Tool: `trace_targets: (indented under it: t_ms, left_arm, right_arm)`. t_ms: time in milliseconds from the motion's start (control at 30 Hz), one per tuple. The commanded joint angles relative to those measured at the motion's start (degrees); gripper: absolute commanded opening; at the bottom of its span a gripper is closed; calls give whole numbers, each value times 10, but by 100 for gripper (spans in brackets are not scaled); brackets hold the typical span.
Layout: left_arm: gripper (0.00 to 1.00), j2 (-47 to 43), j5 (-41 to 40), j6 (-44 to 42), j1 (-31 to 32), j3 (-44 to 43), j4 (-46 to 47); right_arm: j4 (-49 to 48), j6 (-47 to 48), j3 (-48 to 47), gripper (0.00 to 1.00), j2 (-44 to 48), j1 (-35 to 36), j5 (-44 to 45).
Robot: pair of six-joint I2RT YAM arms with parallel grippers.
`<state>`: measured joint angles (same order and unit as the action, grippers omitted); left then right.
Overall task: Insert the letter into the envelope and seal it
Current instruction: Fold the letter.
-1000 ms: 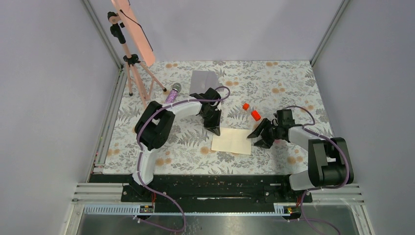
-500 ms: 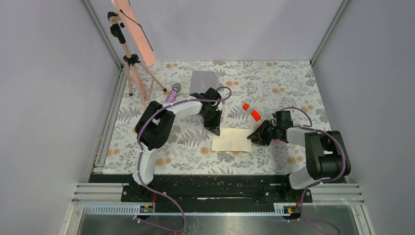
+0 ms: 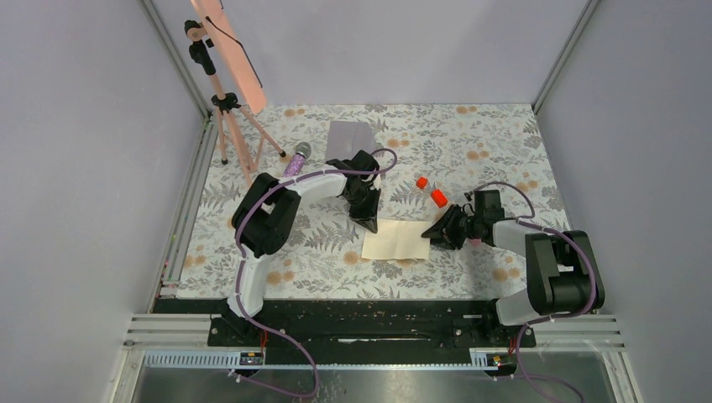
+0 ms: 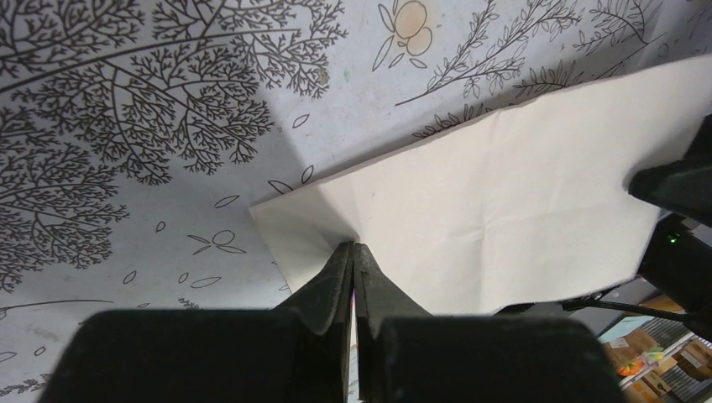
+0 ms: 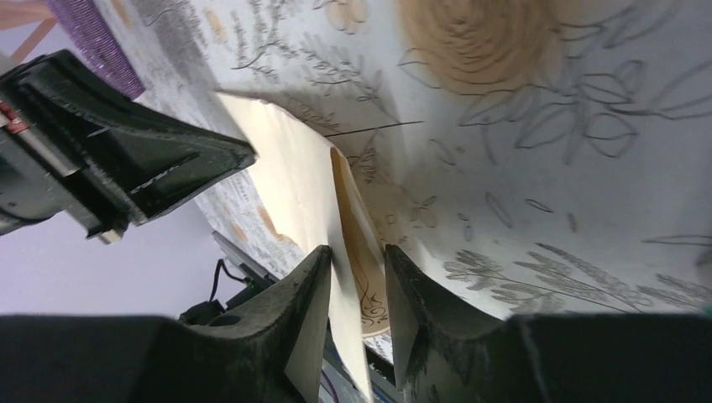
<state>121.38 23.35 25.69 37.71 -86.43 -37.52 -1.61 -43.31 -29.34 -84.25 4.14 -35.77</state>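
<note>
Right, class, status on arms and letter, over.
Left gripper shut on letter corner. Right gripper open, straddling opposite edge. Envelope apart, far side. Red bits nearby, clear of letter.

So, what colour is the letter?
The letter is plain cream; the left wrist view shows it best.

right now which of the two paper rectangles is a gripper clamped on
The cream letter near the middle: the left gripper is shut on its corner, the right gripper straddles its other edge. The grey-lilac envelope lies untouched farther back.
</note>
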Motion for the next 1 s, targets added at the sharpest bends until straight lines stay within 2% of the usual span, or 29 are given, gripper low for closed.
trace_targets:
  t_ms: [0, 300, 400, 600, 900, 967]
  left_arm:
    - [0, 24, -6, -9, 0, -3, -13]
    - [0, 27, -2, -6, 1, 1, -9]
    - [0, 27, 0, -7, 1, 3, -9]
    - [0, 26, 1, -6, 1, 3, -9]
    - [0, 25, 4, -1, 2, 6, -5]
    - [0, 25, 4, -2, 4, 7, -6]
  right_arm:
    - [-52, 5, 0, 38, 7, 8, -64]
    - [-134, -39, 24, 36, 45, 12, -90]
    - [-169, -51, 29, 40, 54, 14, -105]
    - [-175, -49, 16, 53, 29, 26, -115]
    - [-180, -55, 6, 54, 10, 49, -111]
    - [-176, -54, 5, 50, 13, 51, -107]
